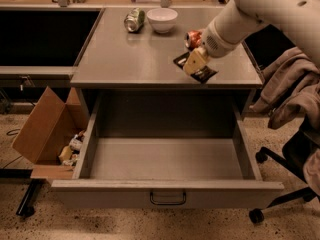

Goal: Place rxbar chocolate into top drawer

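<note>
No print is legible, even on the rxbar chocolate [203, 74] the jaws grip over the tabletop [140, 59].

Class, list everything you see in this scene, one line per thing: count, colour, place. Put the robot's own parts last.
rxbar chocolate: one, black, front right of the tabletop, at the gripper
top drawer: one, grey, pulled open below the tabletop
tabletop: one, grey, above the drawer
bowl: one, white, back of the tabletop
green can: one, green-silver, on its side beside the bowl
orange-red can: one, partly hidden behind the arm
cardboard box: one, brown, floor beside the drawer, small items inside
chair: one, dark, cloth draped over it
arm: one, white, from upper right
gripper: one, tan, at the rxbar
</note>
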You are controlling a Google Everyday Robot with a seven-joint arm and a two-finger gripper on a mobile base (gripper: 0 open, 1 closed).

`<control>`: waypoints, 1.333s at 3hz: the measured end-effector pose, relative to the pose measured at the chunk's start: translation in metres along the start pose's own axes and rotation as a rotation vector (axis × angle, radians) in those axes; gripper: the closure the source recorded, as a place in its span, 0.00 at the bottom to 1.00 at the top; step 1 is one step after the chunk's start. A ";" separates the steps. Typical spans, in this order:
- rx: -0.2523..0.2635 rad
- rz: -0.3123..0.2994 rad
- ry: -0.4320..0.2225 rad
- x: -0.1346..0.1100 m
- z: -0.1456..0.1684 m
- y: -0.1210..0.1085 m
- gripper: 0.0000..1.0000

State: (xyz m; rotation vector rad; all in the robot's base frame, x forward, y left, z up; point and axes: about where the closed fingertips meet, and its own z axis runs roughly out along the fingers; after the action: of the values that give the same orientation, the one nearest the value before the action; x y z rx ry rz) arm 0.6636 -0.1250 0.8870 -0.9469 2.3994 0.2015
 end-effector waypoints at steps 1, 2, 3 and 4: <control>-0.063 -0.188 -0.004 0.033 0.001 0.054 1.00; -0.138 -0.314 0.031 0.069 0.018 0.089 1.00; -0.149 -0.343 0.040 0.075 0.022 0.094 1.00; -0.149 -0.344 0.040 0.075 0.022 0.094 1.00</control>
State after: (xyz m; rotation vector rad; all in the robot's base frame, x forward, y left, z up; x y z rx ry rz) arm 0.5654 -0.0925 0.8230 -1.4246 2.2361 0.2358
